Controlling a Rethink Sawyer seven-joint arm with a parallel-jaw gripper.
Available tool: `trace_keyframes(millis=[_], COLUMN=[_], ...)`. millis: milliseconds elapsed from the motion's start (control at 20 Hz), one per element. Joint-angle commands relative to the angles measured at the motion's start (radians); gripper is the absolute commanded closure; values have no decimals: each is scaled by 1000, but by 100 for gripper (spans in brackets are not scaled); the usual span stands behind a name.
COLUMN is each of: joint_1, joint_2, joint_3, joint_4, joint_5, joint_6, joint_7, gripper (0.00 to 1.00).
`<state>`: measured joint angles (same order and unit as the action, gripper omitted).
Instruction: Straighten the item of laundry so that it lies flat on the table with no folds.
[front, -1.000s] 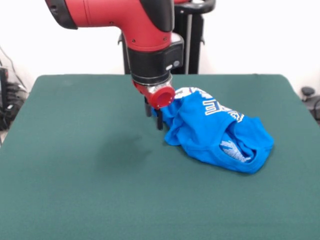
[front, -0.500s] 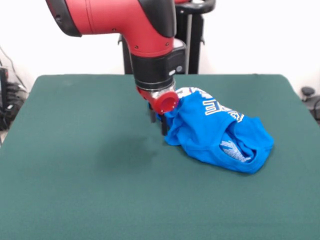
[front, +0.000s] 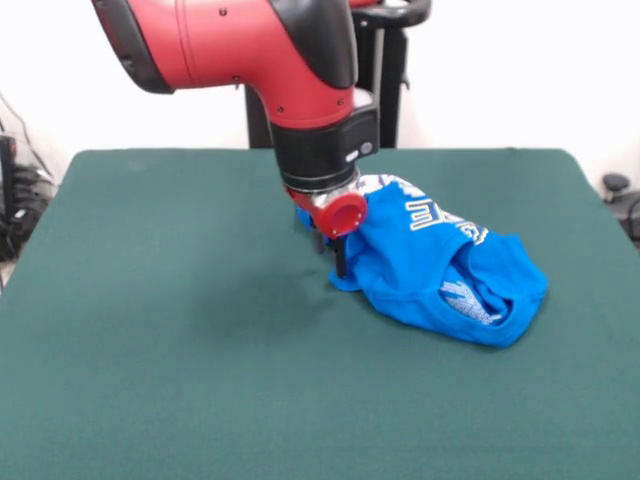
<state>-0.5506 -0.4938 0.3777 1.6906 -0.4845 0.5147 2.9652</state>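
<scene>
Front view, near to far, positions referenced to the claw.

1. Near zone. Between the claw (front: 333, 252) and the near edge, the counter (front: 180, 390) is bare green cloth except on the right, where the T-shirt reaches nearer than the claw. A soft shadow lies on the cloth just left of and below the claw.

2. Claw zone. The claw hangs from the red and black arm (front: 270, 70), below a black wrist collar and a round red cap. Two dark fingers point down; the nearer tip reaches the counter surface or close to it. The claw stands at the left edge of the T-shirt, touching the fabric there. The fingers are spread, not closed on the fabric.

3. Work item. The bright blue T-shirt (front: 420, 270) lies bunched in a mound, extending from the claw to the right and toward the near side. White block lettering shows on the upper face. At the end farthest from the claw, a fold opens to expose white patterned print inside. The right counter edge is well apart from the mound.

4. Left of the claw. Bare counter runs to the left edge.

5. Far zone. Behind the claw, a strip of bare counter runs to the far edge. The black pedestal (front: 385, 90) stands beyond it, against a white wall.
</scene>
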Motion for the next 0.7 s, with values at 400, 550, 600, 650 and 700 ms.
trace_keyframes(millis=[400, 550, 600, 650, 700], joint_1=[10, 0, -7, -11, -12], joint_2=[80, 82, 85, 92, 105], joint_3=[94, 106, 111, 113, 110], joint_4=[30, 28, 24, 20, 6], joint_5=[41, 47, 55, 59, 59], joint_6=[103, 132, 148, 151, 146], joint_7=[-173, -199, -206, -207, -203], gripper=[0, 100, 100, 100, 100])
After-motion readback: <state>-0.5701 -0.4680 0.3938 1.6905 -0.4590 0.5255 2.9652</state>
